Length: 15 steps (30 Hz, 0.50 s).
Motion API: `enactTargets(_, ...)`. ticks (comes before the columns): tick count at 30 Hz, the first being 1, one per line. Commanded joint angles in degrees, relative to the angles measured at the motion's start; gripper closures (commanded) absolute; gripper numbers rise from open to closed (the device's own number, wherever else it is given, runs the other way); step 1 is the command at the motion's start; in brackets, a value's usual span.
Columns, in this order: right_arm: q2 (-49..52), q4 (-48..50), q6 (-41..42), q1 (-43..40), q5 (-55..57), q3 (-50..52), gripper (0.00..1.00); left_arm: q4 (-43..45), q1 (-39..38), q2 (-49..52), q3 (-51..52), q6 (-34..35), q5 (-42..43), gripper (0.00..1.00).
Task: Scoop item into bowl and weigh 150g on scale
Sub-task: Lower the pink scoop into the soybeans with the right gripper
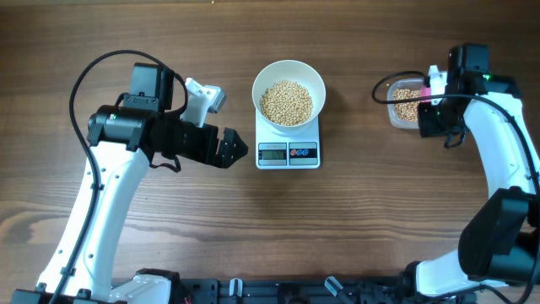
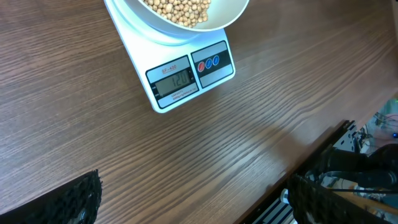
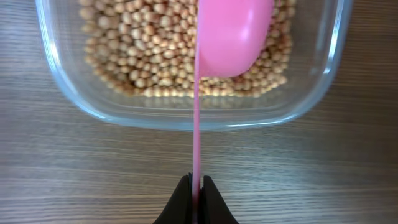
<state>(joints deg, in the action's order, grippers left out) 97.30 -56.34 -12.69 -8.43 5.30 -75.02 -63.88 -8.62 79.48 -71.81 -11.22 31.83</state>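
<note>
Bowl of beans on scale; scoop over tub, far right of scale.

White bowl [image 1: 260, 84] seated on scale [image 1: 288, 153], well filled with beans [image 1: 286, 102]; display [image 2: 173, 79] lit at scale's front edge, three round buttons just beside it. Left of scale, left gripper [image 1: 240, 149] hanging over bare table [image 1: 337, 228], fingers spread wide apart, gripping nothing, tips aimed toward scale. Well to right of scale, clear tub [image 3: 186, 118] partly filled with more beans. Over tub, right gripper [image 3: 196, 186] pinched tight on thin handle of pink scoop [image 3: 233, 37], scoop head above beans toward tub's far side. Unclear whether scoop head touching beans or carrying any.
</note>
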Motion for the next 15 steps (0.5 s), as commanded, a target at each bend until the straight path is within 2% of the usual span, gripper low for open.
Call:
enactTargets(1,0.74,-0.26,0.81,0.33,-2.86,0.59,0.96,0.00,-0.26,-0.57,0.24,0.11,1.07,0.00)
enactTargets(15,0.74,0.04,2.08,0.98,-5.51,4.35,0.96,0.00,-0.26,-0.57,0.24,0.11,1.07,0.00)
